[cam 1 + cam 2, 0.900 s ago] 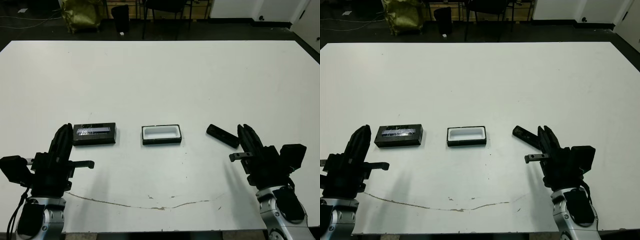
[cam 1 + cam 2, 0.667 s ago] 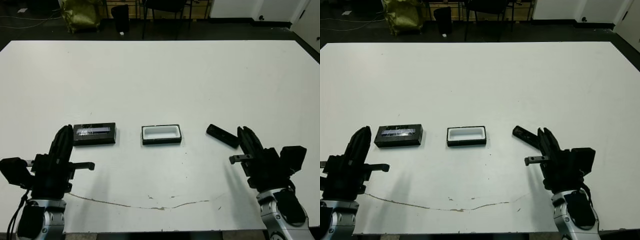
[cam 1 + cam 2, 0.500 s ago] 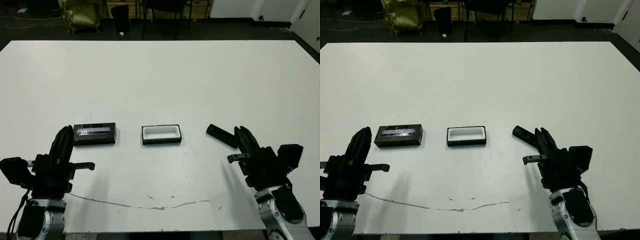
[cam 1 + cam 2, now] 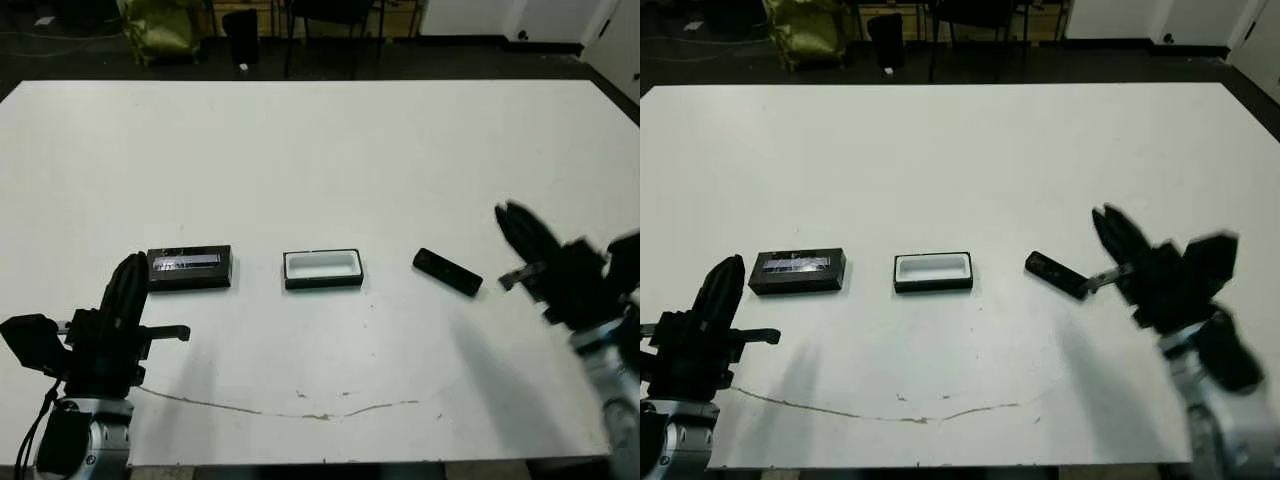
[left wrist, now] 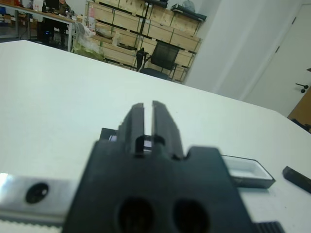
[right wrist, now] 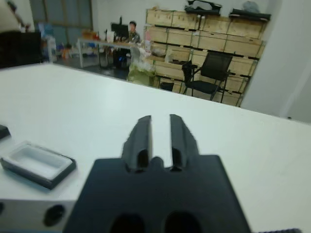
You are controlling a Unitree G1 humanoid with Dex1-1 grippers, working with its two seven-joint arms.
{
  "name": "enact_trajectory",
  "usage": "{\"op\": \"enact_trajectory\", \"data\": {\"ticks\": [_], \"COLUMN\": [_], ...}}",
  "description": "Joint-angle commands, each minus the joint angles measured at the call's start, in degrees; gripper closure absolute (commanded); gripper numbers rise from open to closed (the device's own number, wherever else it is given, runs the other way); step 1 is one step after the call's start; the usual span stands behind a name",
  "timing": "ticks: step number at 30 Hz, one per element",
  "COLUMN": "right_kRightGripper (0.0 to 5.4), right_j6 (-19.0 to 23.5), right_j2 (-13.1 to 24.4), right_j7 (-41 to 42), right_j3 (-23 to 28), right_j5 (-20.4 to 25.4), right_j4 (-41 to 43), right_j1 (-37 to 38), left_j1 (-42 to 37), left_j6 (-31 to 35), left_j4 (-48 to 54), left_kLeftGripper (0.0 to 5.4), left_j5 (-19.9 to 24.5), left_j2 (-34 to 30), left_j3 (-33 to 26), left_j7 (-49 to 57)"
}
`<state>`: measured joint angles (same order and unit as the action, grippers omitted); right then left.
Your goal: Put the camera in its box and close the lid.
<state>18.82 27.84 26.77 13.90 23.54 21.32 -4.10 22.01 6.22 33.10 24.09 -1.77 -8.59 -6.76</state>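
Three black items in a row on a wide white table (image 4: 320,140), a gripper at each near corner.

Left to right: left gripper (image 4: 128,283), fingers narrowly parted, just before the silver-striped lid (image 4: 189,267), its print unreadable; open white-lined box (image 4: 323,269); camera (image 4: 447,272); beside it, apart, the raised, blurred right gripper (image 4: 522,228), narrowly parted.

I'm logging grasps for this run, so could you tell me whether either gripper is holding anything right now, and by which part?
Nothing is held. The camera, box and lid all lie on the table, clear of both grippers.
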Motion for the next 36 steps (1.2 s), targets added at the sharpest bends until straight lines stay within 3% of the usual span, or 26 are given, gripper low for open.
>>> {"op": "enact_trajectory", "data": {"ticks": [1, 4, 10, 22, 26, 36], "right_kRightGripper": [4.43, 3.99, 2.67, 0.06, 0.02, 0.02], "right_j6": [2.78, 2.00, 1.36, -0.96, -0.37, -5.00], "right_j2": [6.67, 11.01, 13.82, 10.32, 10.44, 11.33], "right_j7": [5.52, 11.09, 18.34, 25.38, 27.66, 33.62], "right_j3": [-1.99, -5.37, -12.72, -16.51, -17.18, -18.20], "right_j5": [-1.54, -4.25, -9.33, -9.10, -9.29, -11.21], "right_j4": [-5.85, -11.00, -18.16, -27.23, -29.08, -35.30], "right_j1": [-5.55, -10.17, -16.14, -17.69, -17.61, -18.86], "left_j1": [0.99, 0.99, 0.93, 1.39, 1.32, 0.99], "left_j6": [0.20, 0.17, 0.75, 1.14, 1.18, 1.46], "left_j4": [-0.26, -0.21, 0.21, 0.28, 0.00, -0.28], "left_kLeftGripper": [5.40, 5.40, 5.40, 5.40, 5.40, 5.40], "left_j5": [-0.52, -0.22, 0.10, 0.78, 0.56, 0.60], "left_j2": [-0.45, -0.57, -0.76, -1.15, -1.08, -1.08], "left_j3": [0.00, -0.20, -0.62, -1.29, -1.29, -1.13], "left_j7": [-0.22, -0.45, -0.23, -1.00, -0.94, -1.27]}}
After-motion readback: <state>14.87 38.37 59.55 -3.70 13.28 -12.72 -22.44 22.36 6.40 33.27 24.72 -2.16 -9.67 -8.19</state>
